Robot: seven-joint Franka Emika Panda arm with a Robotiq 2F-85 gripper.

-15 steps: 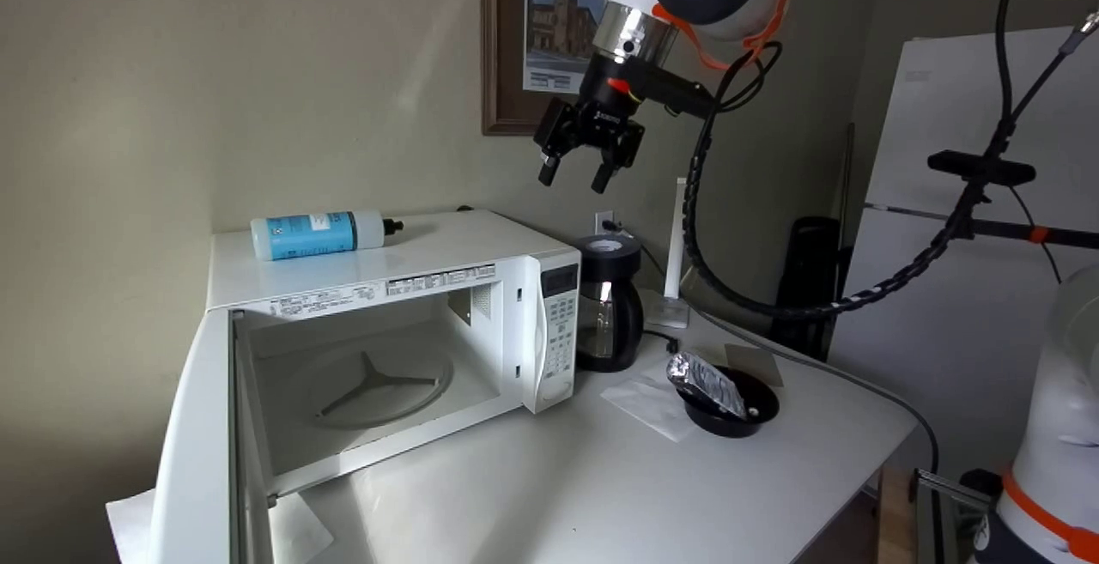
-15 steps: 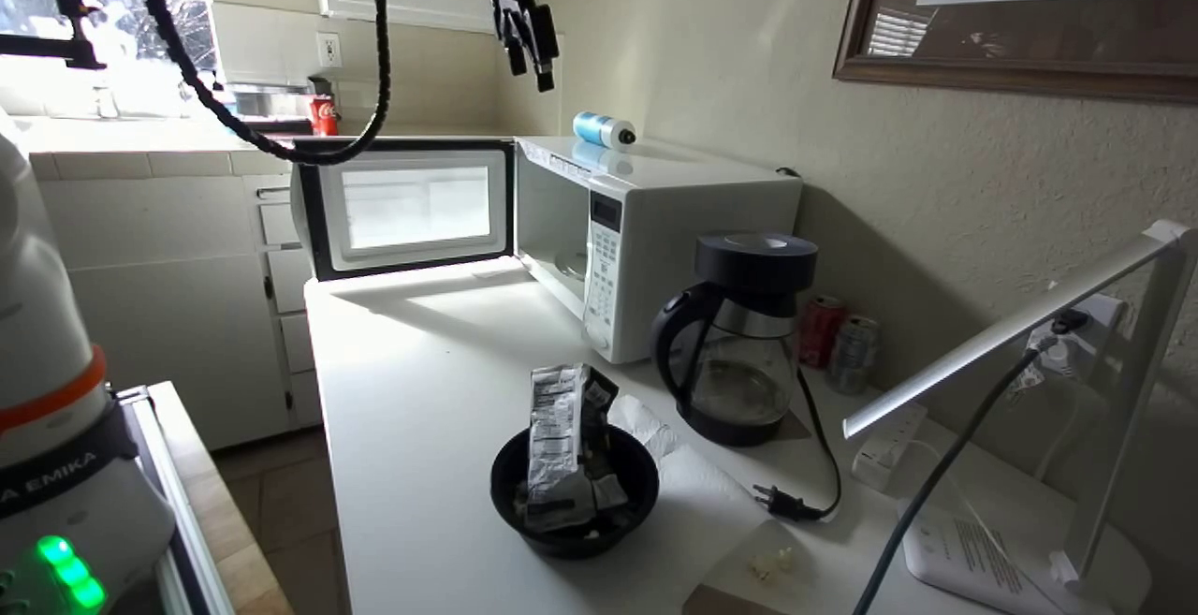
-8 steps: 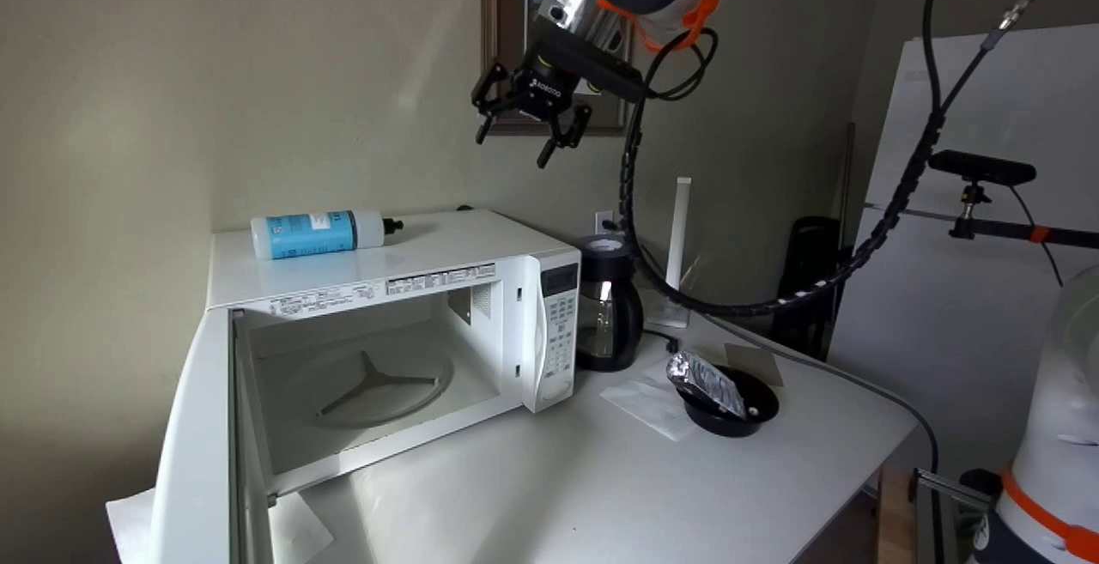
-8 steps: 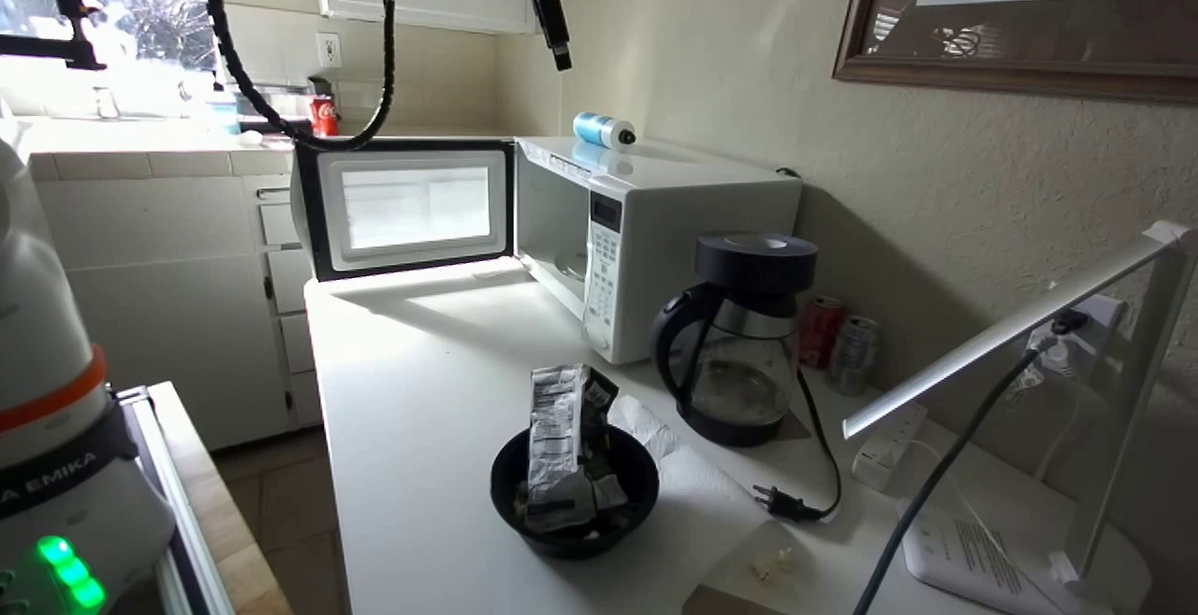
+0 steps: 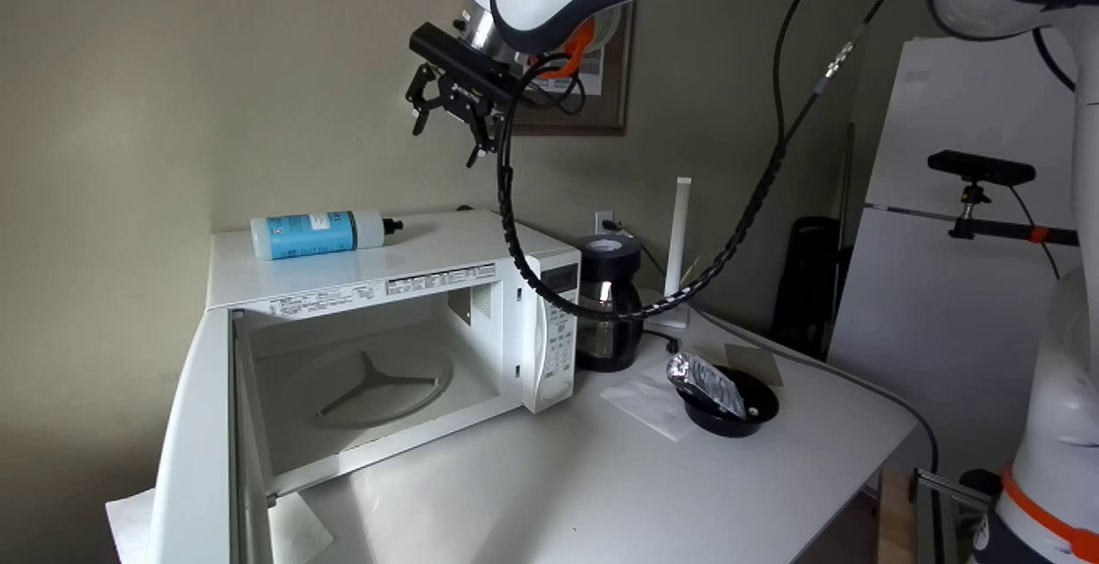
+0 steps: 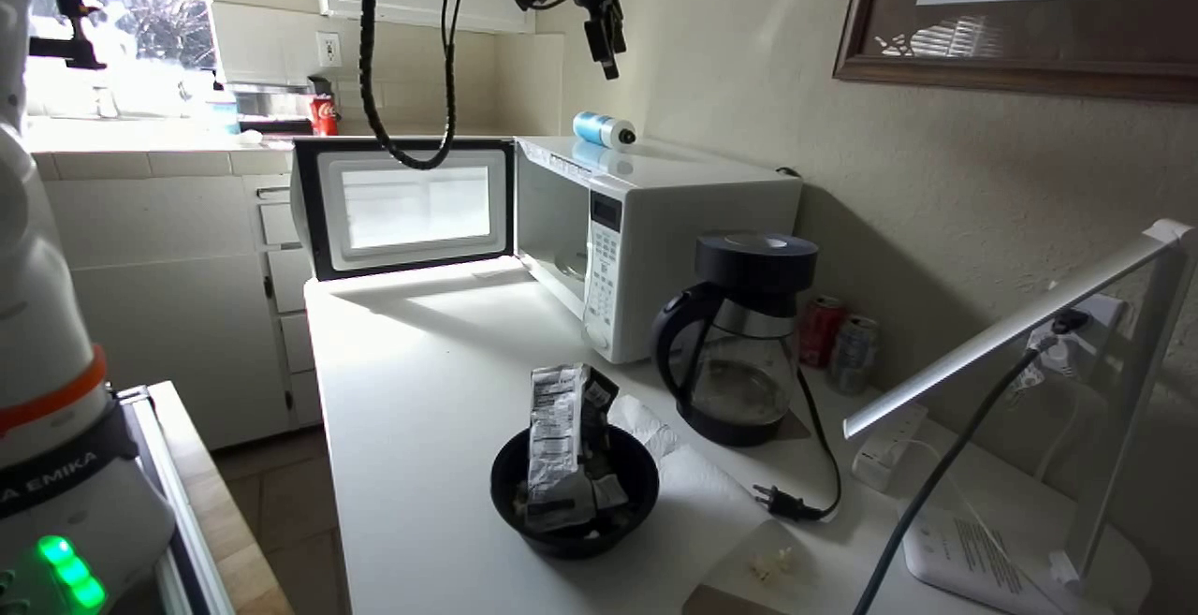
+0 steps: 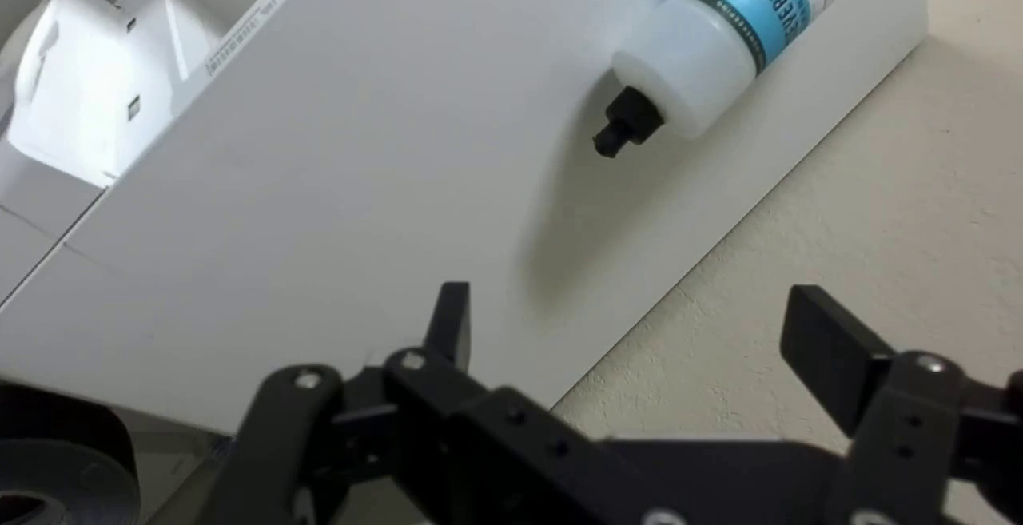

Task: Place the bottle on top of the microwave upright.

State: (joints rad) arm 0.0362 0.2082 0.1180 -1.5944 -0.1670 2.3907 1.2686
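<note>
Blue-labelled bottle laid on its side atop the microwave, gripper held above the microwave, jaws spread apart, glass pot set beside the microwave.

An exterior view looks right into the microwave; an exterior view, along the bench. Both exterior views share the coffee pot. Closest, the wrist view peers down past the claw.
</note>
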